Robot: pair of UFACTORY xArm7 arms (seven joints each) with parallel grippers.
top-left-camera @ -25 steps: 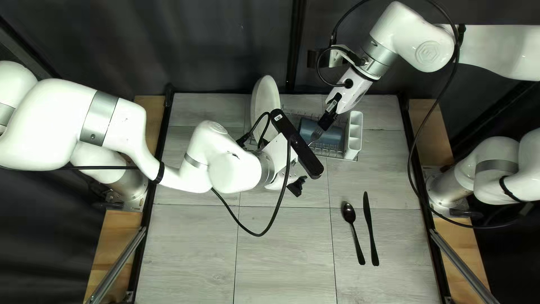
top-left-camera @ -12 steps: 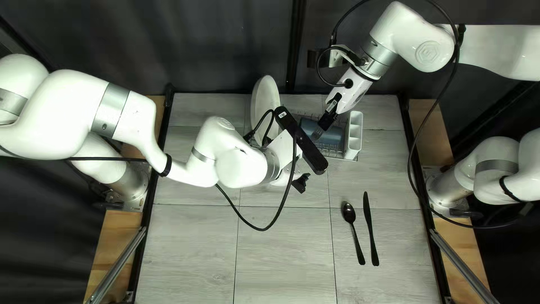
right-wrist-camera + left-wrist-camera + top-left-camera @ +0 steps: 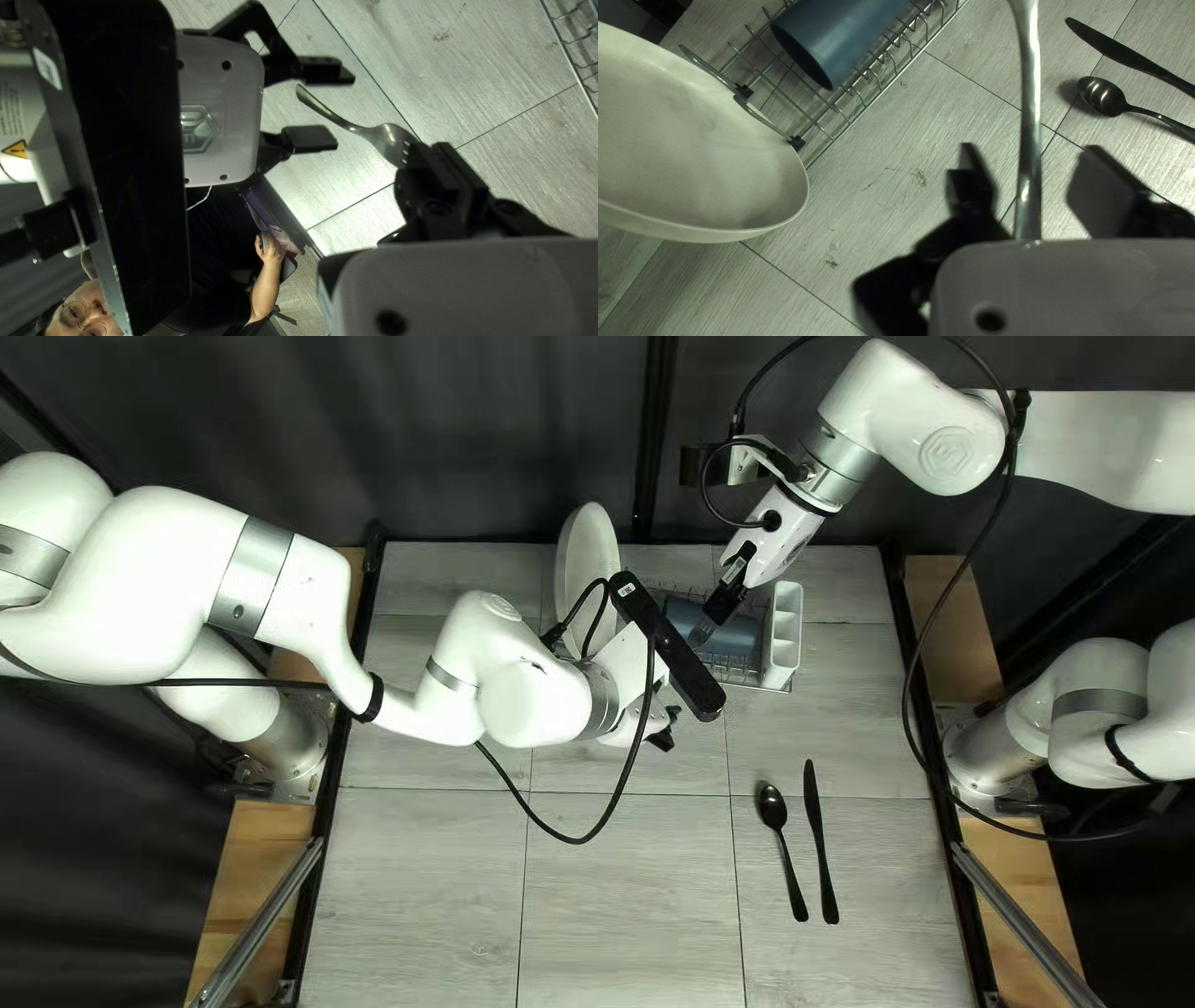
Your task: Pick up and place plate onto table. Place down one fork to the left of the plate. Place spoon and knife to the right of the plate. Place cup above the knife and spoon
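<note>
I pinch fork [image 3: 381, 135] by tines [image 3: 405, 155], right claw [image 3: 437, 149] | left claw [image 3: 1031, 150] wide astride handle [image 3: 1028, 124] | presumably presented for handover

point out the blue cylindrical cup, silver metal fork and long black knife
Blue cylindrical cup [image 3: 850, 38]: left wrist view, side wall.
Silver metal fork [image 3: 387, 139]: right wrist view, head.
Long black knife [image 3: 828, 884]: top left view, handle.
</note>
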